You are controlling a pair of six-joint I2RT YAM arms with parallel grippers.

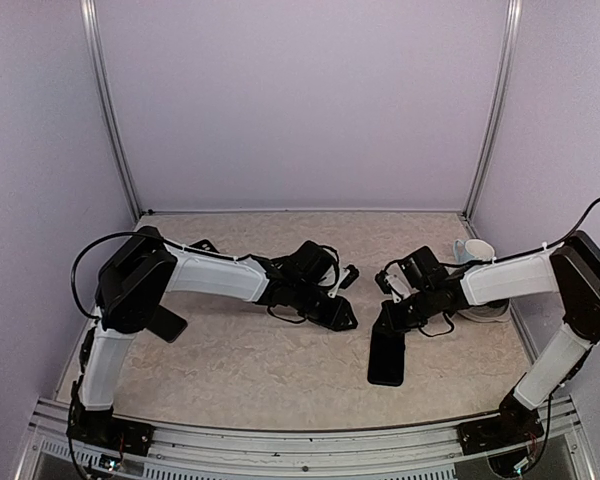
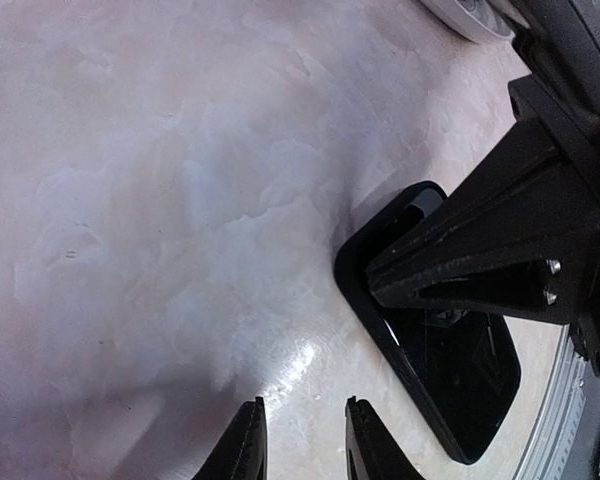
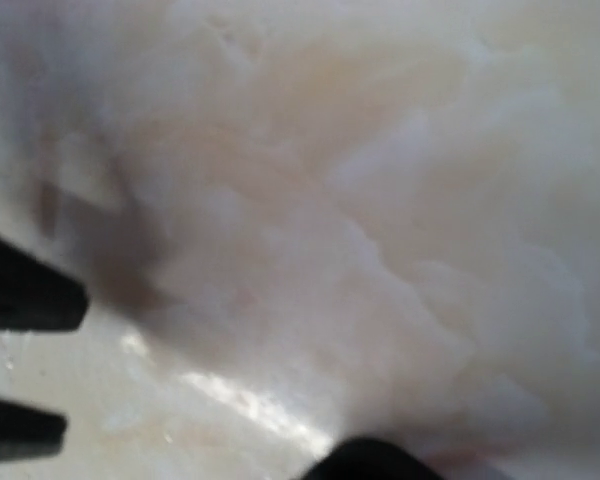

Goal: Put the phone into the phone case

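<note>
A black phone case (image 1: 385,362) is seen lying on the beige marbled worktop (image 1: 240,370), right of centre; a white cup (image 1: 475,250) is set at far right.

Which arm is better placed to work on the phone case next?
Right. Its shut tool reaches over the top end of the phone case. The left tool is part open and empty, over the table beside the case.

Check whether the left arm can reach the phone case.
Probably yes: the phone case has one end bare on the table near the left jaws; the right arm holds shut jaws over the other.
</note>
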